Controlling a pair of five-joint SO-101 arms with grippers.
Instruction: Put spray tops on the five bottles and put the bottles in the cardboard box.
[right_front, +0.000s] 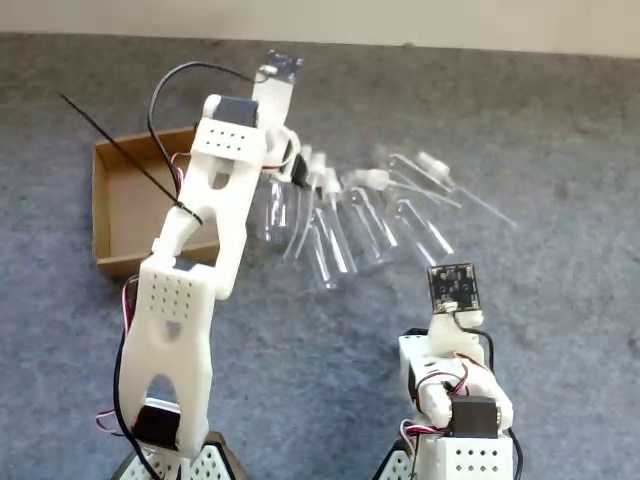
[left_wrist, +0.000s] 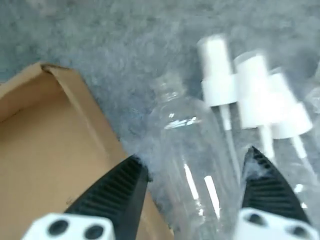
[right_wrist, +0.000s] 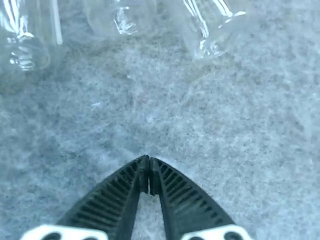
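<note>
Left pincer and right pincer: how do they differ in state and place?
The left pincer is open, with a capless clear bottle between its jaws, beside the cardboard box. The right pincer is shut and empty, above bare carpet. Both are black.

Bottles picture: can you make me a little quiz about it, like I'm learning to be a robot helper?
1. True or false: the right gripper is shut.
2. Pick one. The bottle between the open fingers of the left gripper has: A) a sprayer on it, B) no top on it, C) a red cap on it.
3. Fill the gap: the spray tops lying beside that bottle are ____ in colour.

Key: 1 true. 2 B. 3 white.
</note>
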